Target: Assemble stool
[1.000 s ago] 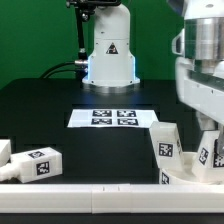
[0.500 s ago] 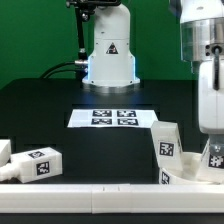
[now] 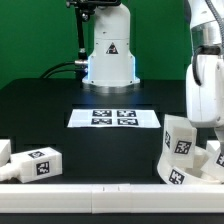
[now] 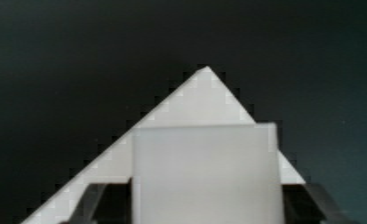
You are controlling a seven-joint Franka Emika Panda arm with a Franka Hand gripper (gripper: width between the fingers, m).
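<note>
Gripper (image 4: 194, 205) is pinched on a white stool leg (image 4: 201, 165). In the wrist view the block sits square between both fingers, with a white wedge-shaped part (image 4: 201, 95) behind it. In the exterior view a tilted tagged leg (image 3: 181, 140) sits right at the arm's lower end, with the fingertips out of frame. Another tagged part (image 3: 175, 172) is just below. Loose legs (image 3: 38, 163) lie well apart at the exterior view's left.

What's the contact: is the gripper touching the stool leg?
Touching. Wrist view: the gripper has the leg filling the space between both fingers, no gap either side.
</note>
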